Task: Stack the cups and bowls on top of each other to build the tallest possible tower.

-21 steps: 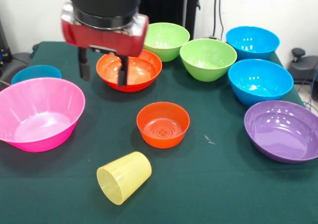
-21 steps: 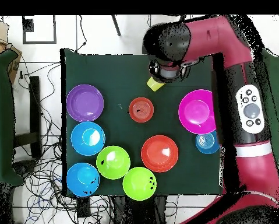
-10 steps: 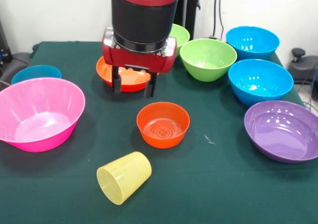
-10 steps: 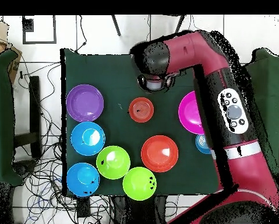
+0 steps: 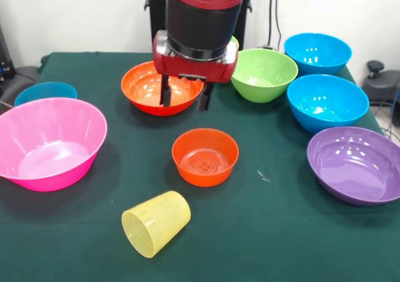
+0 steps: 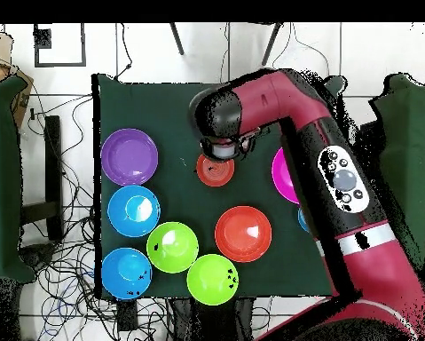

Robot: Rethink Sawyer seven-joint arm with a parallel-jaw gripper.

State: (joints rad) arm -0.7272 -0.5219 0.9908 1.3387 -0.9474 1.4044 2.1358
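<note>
Hidden in the overhead view: the yellow cup, lost under the red and black arm (image 6: 287, 107); the pink bowl (image 6: 283, 173) reduced to a sliver at the arm's edge; one small blue bowl almost wholly covered there too. In the front view, cut off: the far lime green bowl (image 5: 234, 42), only a thin edge showing behind the wrist; the small blue bowl (image 5: 44, 92) partly masked by the pink bowl's (image 5: 49, 142) rim.

Hand (image 5: 185, 94) hanging above the bench (image 5: 300, 232), fingers (image 5: 166, 92) spread apart, empty, gripping nothing; tips lined up before the large orange bowl (image 5: 156, 89) and above the small orange bowl (image 5: 205, 156). From overhead, wrist sitting over the far rim of the small orange bowl (image 6: 215, 169).

Yellow cup (image 5: 156, 222) lying on its side near the front edge of the bench, just in front of the small orange bowl but apart from it; long axis running diagonally, one round end facing the camera at lower left, the other end aimed up-right toward the small orange bowl. Hard to tell whether that near end is the mouth or the base.

Remaining bowls all upright, mouths up, unstacked: lime green bowl (image 5: 261, 74), two blue bowls (image 5: 317, 52) (image 5: 327, 102), purple bowl (image 5: 355, 164) at the side edge.
</note>
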